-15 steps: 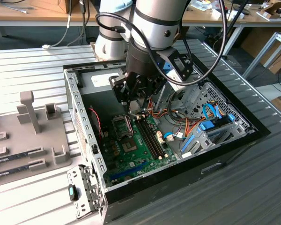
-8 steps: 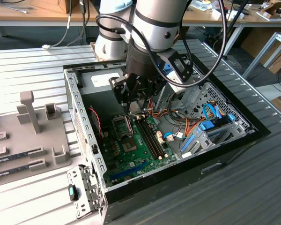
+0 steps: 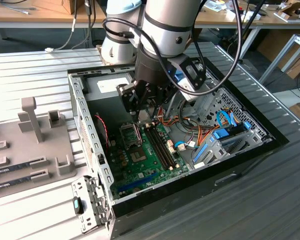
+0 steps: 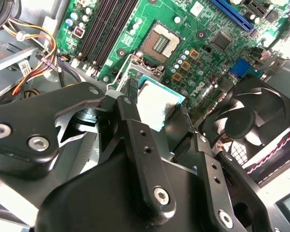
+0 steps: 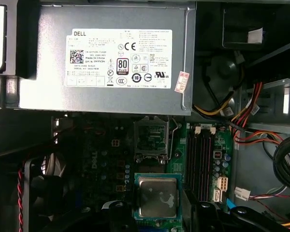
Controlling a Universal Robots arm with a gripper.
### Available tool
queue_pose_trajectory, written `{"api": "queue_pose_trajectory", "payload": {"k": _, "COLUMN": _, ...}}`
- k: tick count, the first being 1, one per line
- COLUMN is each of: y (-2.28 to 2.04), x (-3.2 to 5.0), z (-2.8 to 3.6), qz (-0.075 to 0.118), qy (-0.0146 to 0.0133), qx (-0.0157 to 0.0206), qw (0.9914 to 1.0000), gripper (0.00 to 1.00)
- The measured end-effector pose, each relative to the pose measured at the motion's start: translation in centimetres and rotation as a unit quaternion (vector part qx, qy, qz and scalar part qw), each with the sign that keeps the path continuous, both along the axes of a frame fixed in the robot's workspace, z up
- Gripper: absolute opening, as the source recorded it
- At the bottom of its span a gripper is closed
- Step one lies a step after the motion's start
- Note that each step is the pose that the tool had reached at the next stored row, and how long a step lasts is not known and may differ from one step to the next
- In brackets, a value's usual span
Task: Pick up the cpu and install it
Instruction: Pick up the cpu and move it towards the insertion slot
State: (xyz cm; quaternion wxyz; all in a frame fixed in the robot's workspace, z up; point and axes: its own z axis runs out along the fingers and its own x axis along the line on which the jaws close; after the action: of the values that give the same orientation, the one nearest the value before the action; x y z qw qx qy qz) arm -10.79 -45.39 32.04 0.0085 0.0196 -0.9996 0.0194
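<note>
An open computer case (image 3: pixel 85 107) is seen lying on the ribbed metal desk (image 3: pixel 40 65), with the arm (image 3: pixel 165 30) reaching down into it. A grey power supply (image 5: pixel 106 92) is mounted beside the green motherboard (image 3: pixel 145 160). The gripper (image 3: pixel 145 107) is held just above the board. In both wrist views its fingers (image 4: pixel 135 125) are closed against opposite edges of the cpu (image 4: pixel 157 104) (image 5: pixel 157 197), which is carried silver side up, near the socket (image 4: pixel 162 43) (image 5: pixel 151 137) but not yet seated in it.
</note>
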Motion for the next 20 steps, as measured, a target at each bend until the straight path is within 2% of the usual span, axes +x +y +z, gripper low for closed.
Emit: {"api": "queue_pose_trajectory", "payload": {"k": 20, "y": -0.5, "x": 0.0, "z": -0.72, "qz": 0.0, "qy": 0.0, "qx": 0.0, "qw": 1.0, "gripper": 0.47}}
